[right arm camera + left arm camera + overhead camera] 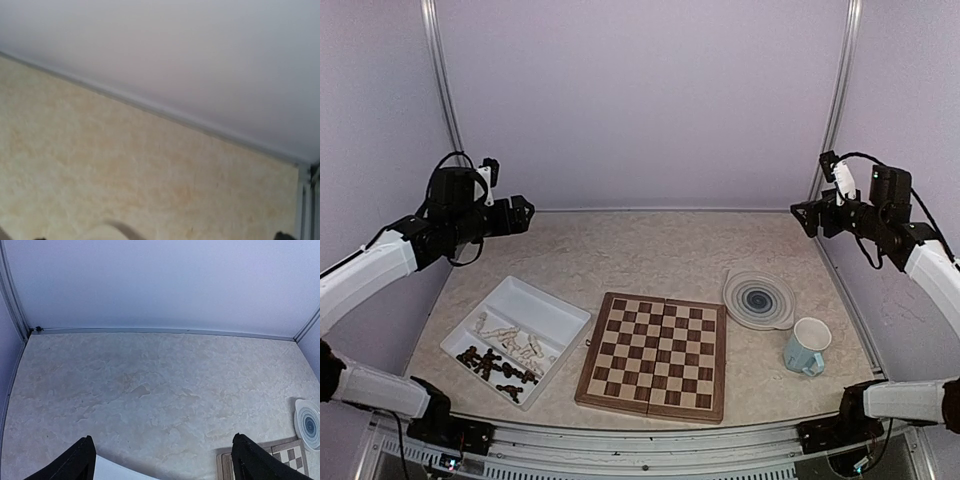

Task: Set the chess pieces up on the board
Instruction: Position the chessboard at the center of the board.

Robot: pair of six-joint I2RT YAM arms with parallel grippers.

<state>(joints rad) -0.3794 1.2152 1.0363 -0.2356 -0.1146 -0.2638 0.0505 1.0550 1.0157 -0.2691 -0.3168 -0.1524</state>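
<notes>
– At the near edge of the bench (650, 245), what lies in front of the arm bases?

– The board (653, 355), opened flat with its centre seam running near to far. Just beside its left edge sits a white tray (542, 306), set askew. The chess pieces (505, 352) lie in the tray's near half, the pale ones in a loose heap behind the dark ones, most of them on their sides.

– And to the right of the board?

– A pale blue mug (807, 347) stands upright, apart from the board's right edge. Behind it, by the board's far right corner, is a round plate (759, 299) with grey rings.

– Where are the hands?

– Both are raised at the far sides, well apart from the pieces. The left hand (520, 213) hangs beyond the tray. In its wrist view its fingers (80, 462) stand wide apart, released and grasping nothing, with a tray corner (115, 471) and a board corner (280, 457) just below them. The right hand (803, 215) hangs beyond the plate and mug. Its wrist view is blurred and shows only dark slivers at the lower edge, but the hand is released.

– What stands between hands and pieces?

– For the left, only the tray wall. For the right, the plate, the mug and the whole board.
</notes>
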